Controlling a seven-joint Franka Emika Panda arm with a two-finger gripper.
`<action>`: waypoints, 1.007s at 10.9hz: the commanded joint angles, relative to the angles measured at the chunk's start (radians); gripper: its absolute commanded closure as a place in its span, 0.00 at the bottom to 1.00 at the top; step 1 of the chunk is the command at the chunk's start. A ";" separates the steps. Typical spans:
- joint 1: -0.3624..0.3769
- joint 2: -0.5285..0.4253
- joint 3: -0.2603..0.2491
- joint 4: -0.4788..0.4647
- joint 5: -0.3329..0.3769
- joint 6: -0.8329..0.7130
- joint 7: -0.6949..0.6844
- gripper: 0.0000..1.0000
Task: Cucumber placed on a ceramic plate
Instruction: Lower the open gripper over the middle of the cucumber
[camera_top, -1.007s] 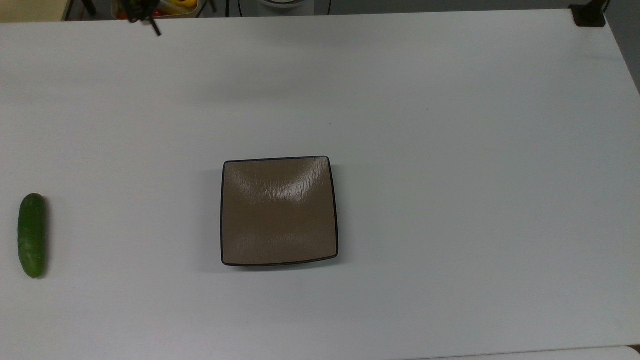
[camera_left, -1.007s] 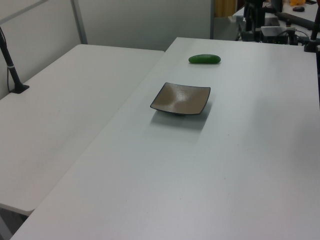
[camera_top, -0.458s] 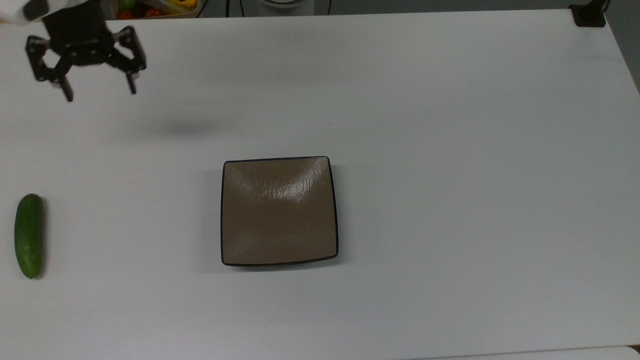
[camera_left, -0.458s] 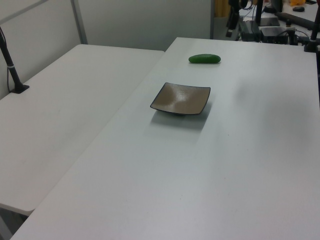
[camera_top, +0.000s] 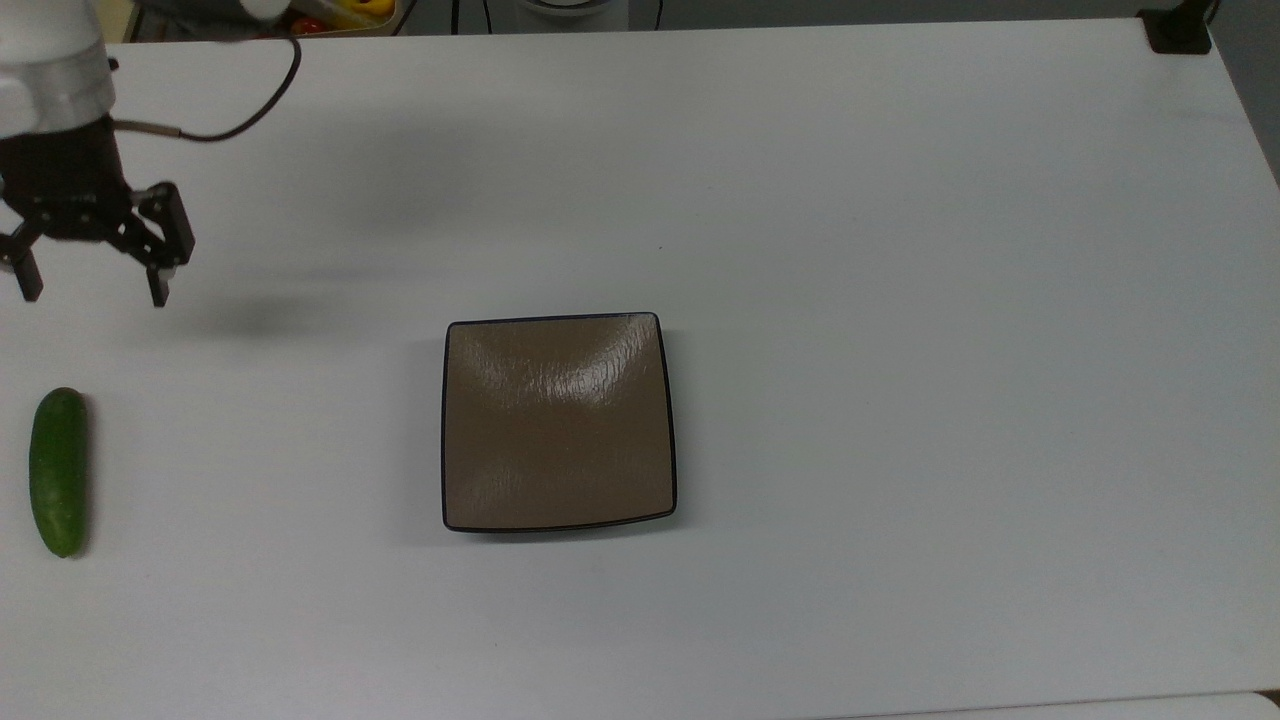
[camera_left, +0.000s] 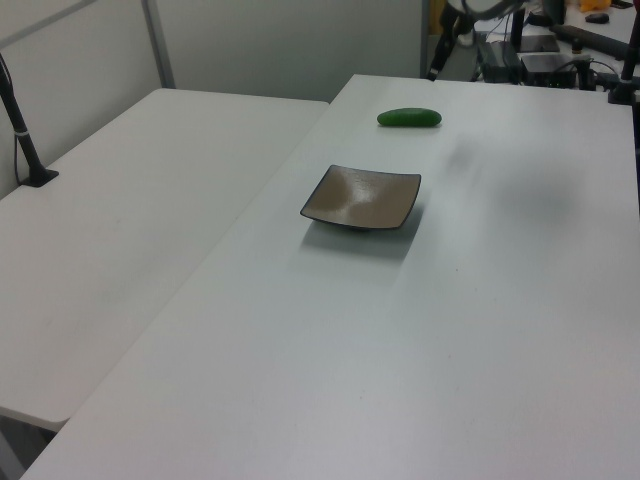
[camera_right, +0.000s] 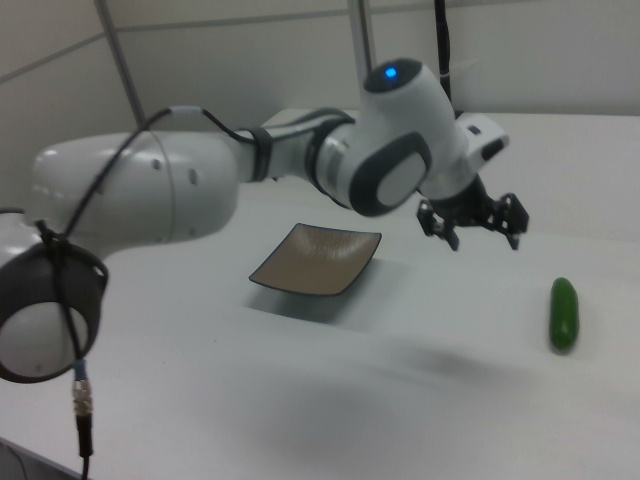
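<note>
The cucumber (camera_top: 58, 471) lies flat on the white desk (camera_top: 900, 300), close to the top view's left edge, with its long side running up and down in this view. It is dark green and smooth, with rounded ends. In the left view the cucumber (camera_left: 409, 118) is at the far part of the desk, behind the plate, and in the right view the cucumber (camera_right: 563, 312) is at the right view's right side, alone on the desk surface. The ceramic plate (camera_top: 560, 423) stands near the middle of the desk; it is square, glossy tan-brown, with a thin black rim and rounded corners, and nothing lies on it. The plate and the cucumber are well apart. The pincer (camera_top: 92, 285) hangs in the air at the top view's upper left, above the desk, with the cucumber lower in the picture and not touching it. Its two black fingers (camera_top: 158, 285) are spread wide and hold nothing between them. In the right view the pincer (camera_right: 484, 238) points downward under the white arm (camera_right: 300, 170), between the ceramic plate (camera_right: 316, 260) and the cucumber. A dark cable (camera_top: 250, 110) curves from the wrist over the desk in the top view. A soft shadow of the arm falls on the desk near the pincer.
</note>
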 joint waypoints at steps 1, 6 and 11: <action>-0.027 0.158 -0.014 0.120 0.009 0.099 0.044 0.00; -0.062 0.329 -0.023 0.142 0.009 0.381 0.091 0.00; -0.073 0.444 -0.023 0.220 0.009 0.476 0.147 0.00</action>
